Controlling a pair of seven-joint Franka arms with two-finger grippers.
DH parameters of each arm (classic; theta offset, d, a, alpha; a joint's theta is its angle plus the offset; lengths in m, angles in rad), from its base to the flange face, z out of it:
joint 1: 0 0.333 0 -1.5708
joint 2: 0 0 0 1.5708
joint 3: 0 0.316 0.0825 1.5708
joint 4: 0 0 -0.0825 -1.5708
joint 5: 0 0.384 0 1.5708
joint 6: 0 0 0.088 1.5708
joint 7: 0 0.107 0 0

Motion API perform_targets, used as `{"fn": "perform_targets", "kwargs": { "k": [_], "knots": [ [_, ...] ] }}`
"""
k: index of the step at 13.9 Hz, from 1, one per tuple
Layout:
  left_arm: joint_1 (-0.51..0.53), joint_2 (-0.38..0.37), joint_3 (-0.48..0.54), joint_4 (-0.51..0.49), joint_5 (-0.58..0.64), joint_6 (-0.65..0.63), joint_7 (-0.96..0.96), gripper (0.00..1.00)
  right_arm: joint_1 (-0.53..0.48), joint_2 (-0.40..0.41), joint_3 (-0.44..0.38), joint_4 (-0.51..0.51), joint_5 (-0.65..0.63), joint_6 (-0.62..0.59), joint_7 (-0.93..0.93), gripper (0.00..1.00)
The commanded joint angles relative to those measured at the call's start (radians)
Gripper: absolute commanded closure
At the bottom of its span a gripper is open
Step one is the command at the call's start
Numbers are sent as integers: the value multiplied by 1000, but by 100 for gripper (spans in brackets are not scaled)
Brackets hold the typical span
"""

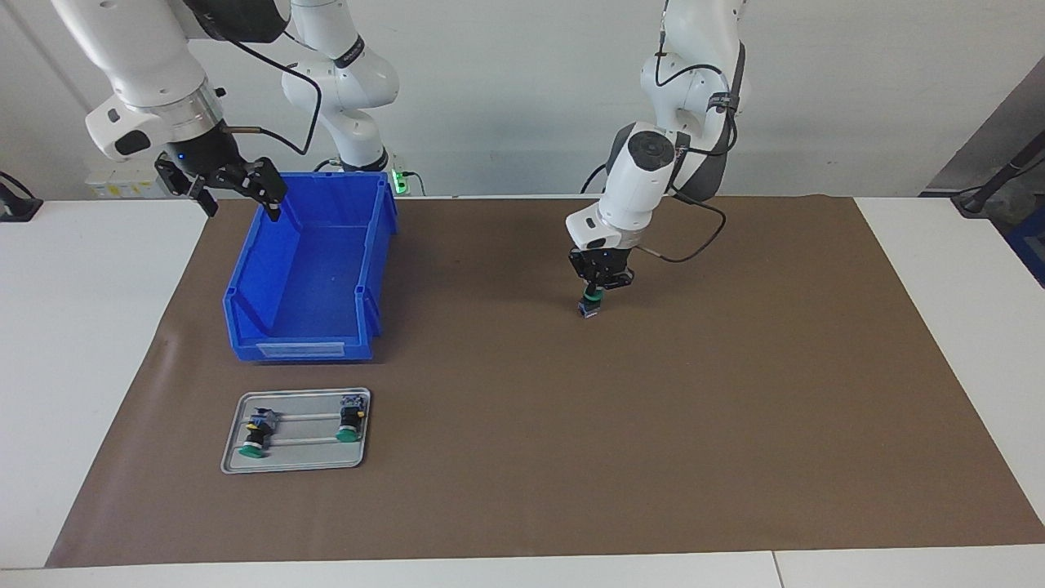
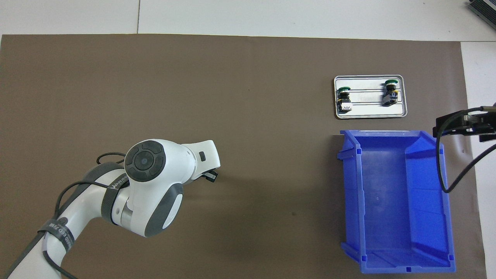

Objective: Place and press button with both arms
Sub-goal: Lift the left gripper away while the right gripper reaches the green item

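Note:
My left gripper (image 1: 594, 292) points straight down over the middle of the brown mat (image 1: 653, 425) and is shut on the button (image 1: 589, 307). The button's green cap sits between the fingers and its grey-blue block hangs below, at or just above the mat; I cannot tell if it touches. In the overhead view the left arm's wrist (image 2: 155, 170) hides the gripper and the button. My right gripper (image 1: 239, 196) is open and empty, raised over the rim of the blue bin (image 1: 302, 347) at the right arm's end; it also shows in the overhead view (image 2: 469, 126).
The blue bin (image 2: 391, 201) is empty. A small metal tray (image 1: 294, 461) lies on the mat farther from the robots than the bin, with two look-alike green-capped switches (image 1: 258, 437) (image 1: 350, 423) on their sides. The tray (image 2: 370, 112) shows in the overhead view too.

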State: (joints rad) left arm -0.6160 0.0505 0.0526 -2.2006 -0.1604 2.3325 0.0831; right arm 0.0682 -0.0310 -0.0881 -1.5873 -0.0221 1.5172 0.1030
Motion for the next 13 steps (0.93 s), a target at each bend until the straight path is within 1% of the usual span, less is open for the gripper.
{"fn": "perform_targets", "kwargs": {
  "k": [1,2,3,4,5,6,8,9,10,13],
  "knots": [
    [-10,3,15,48,24,-59,-54,100,-13,-6,7,-13,2,15,-17,0],
    [-2,5,15,88,24,-102,-66,100,-13,-6,7,-13,2,14,-17,0],
    [4,3,16,113,24,-123,-68,95,-15,-6,7,-13,4,14,-17,0],
    [7,-1,23,116,24,-125,-68,91,-15,-6,7,-13,4,14,-17,0],
    [21,-7,26,116,25,-128,-68,84,-15,-6,7,-14,4,15,-17,0],
    [50,-9,26,116,25,-131,-68,71,-15,-9,7,-26,5,26,-17,0],
    [108,-17,26,116,35,-143,-68,30,-5,-20,7,-45,5,49,-13,0],
    [139,-23,26,116,60,-150,-68,7,2,-17,10,-43,4,51,4,0],
    [162,-27,26,117,85,-150,-66,0,18,-10,14,-43,4,55,18,0],
    [258,-53,24,119,88,-177,-66,0,93,0,17,-45,2,86,96,0]
  ]
}}
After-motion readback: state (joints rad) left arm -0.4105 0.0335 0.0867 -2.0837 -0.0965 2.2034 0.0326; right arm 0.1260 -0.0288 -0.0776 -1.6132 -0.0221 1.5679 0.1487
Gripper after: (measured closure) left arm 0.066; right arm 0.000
